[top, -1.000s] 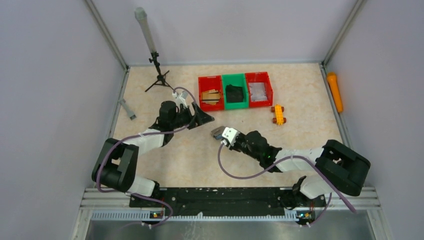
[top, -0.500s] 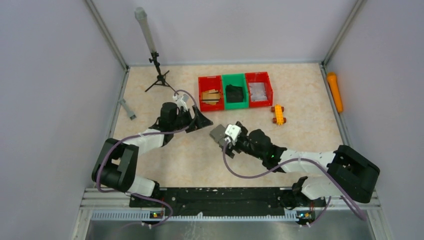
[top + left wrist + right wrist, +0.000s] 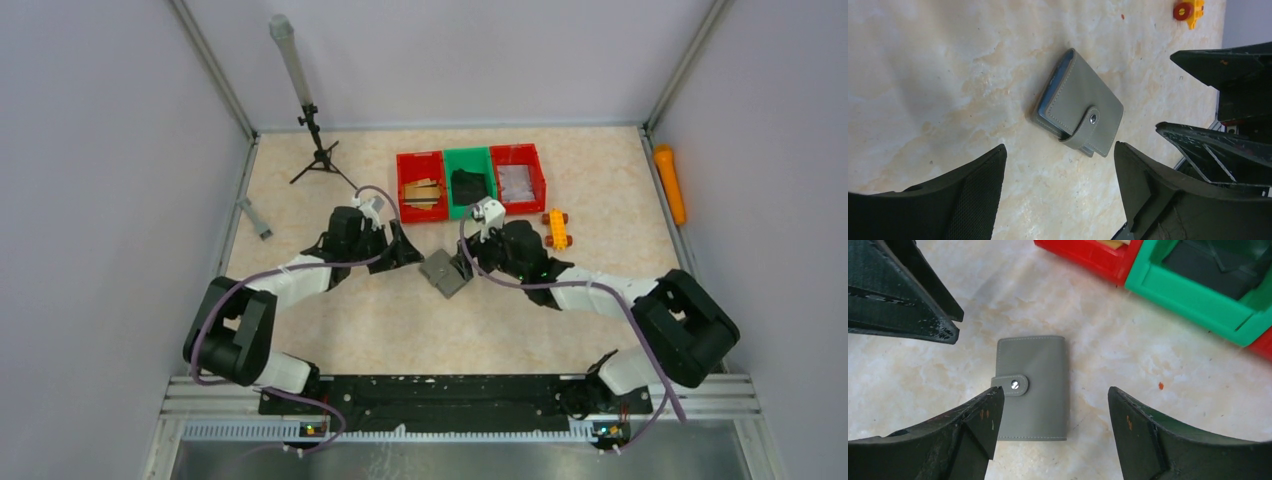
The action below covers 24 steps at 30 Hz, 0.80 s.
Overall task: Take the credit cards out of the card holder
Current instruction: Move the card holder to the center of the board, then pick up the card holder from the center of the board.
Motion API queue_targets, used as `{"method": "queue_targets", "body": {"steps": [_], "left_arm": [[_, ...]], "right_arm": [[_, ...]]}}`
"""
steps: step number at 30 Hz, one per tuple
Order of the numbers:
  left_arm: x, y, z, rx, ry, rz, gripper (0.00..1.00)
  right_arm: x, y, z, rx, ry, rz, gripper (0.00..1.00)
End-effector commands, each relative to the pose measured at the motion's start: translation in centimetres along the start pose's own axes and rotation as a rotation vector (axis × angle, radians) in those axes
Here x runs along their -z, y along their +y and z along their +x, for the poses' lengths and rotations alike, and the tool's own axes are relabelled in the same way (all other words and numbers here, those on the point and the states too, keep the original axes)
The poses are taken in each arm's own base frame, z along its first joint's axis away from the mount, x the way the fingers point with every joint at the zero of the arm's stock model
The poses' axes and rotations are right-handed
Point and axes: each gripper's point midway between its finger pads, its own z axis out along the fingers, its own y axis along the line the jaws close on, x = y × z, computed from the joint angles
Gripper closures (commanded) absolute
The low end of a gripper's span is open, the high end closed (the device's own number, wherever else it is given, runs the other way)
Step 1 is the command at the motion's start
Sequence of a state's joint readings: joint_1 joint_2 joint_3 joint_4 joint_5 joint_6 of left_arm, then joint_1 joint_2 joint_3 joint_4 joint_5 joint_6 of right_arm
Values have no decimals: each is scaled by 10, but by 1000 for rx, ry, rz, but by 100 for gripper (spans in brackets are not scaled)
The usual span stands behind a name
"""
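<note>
The grey card holder lies flat on the table between my two grippers, folded, with its snap tab fastened. In the left wrist view the card holder shows a blue inner edge along one side. The credit cards are hidden inside it. My left gripper stands open just left of the holder, touching nothing. My right gripper stands open at the holder's right side; in its own view the jaws hover over the card holder, apart from it.
Behind the holder stands a row of bins: a red one, a green one with a black object, another red one. A yellow toy, an orange cylinder, a small tripod and a grey piece lie around.
My right gripper, shut on the card holder a few seconds ago, has opened and let it go onto the table, then swung toward the bins. My left gripper shifted slightly toward the holder.
</note>
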State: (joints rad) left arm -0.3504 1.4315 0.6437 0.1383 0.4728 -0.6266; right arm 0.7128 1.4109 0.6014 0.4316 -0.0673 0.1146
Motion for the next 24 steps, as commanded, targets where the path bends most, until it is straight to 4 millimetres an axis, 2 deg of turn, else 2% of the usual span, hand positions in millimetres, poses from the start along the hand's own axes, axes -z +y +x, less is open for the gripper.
{"method": "queue_targets", "body": {"steps": [1,4,7,9,13,21,24], "left_arm": [[-5,-4,10,-17,79,-24,19],[-8,-4,17,-18,111,-32,21],[-14,-7,20,3,141,-22,25],[-18,-2,26,41,177,-54,36],[-25,1,32,91,227,-66,42],[-47,1,34,124,278,-33,43],[-56,0,29,118,295,-31,51]], "right_arm": [[-11,7,7,-138,89,-62,25],[-20,0,22,-187,179,-52,33],[-25,5,31,-240,229,-109,39],[-27,7,35,-254,250,-137,40],[-30,2,47,-267,311,-111,45],[-33,15,55,-303,360,-193,58],[-32,21,51,-306,347,-233,61]]}}
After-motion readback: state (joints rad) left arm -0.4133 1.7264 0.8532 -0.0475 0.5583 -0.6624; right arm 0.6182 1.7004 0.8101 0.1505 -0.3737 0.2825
